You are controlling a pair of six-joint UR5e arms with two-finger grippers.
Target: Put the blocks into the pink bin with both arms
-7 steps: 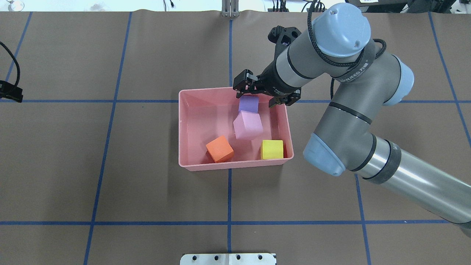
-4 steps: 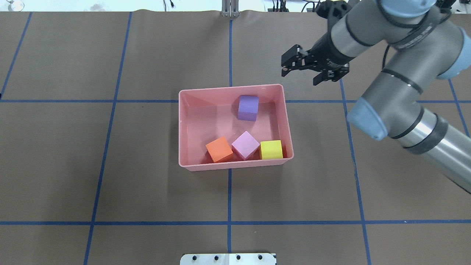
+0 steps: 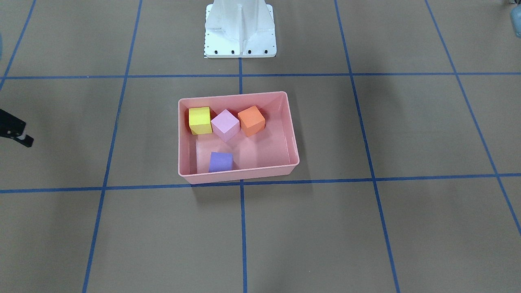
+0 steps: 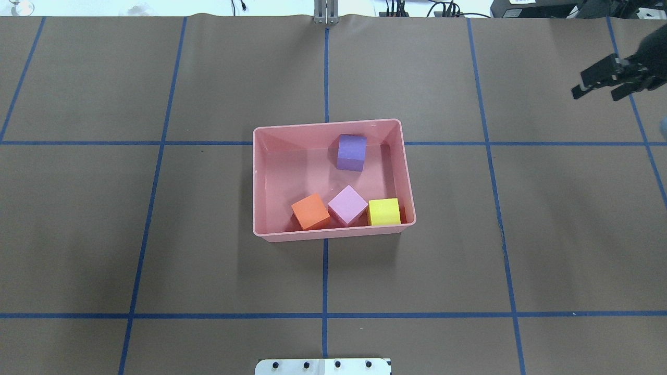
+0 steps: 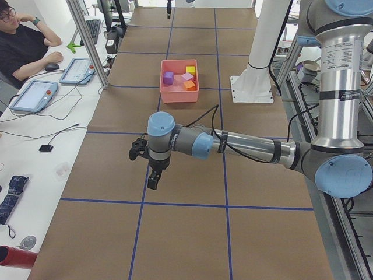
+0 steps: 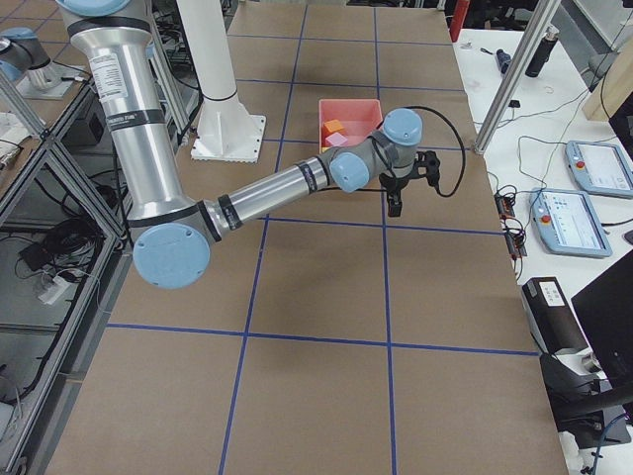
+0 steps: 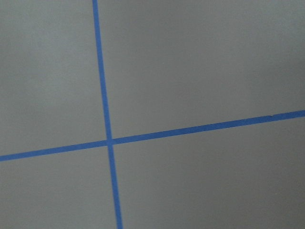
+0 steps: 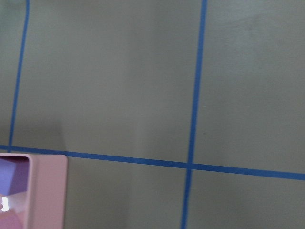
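Job apparently done: all four blocks (image 4: pixel 351 152) sat in the pink bin (image 4: pixel 333 233), well apart from the open, empty right jaws; left jaws were empty too, though whether open or closed was unclear.

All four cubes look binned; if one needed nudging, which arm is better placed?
Right, likely: the open right gripper hangs nearer the salmon-pink plastic bin than the left gripper, far along the table.

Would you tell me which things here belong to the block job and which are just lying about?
Job: pink bin, orange block, pale pink block, yellow block, purple block, right gripper.
Lying about: white pedestal, tablets.
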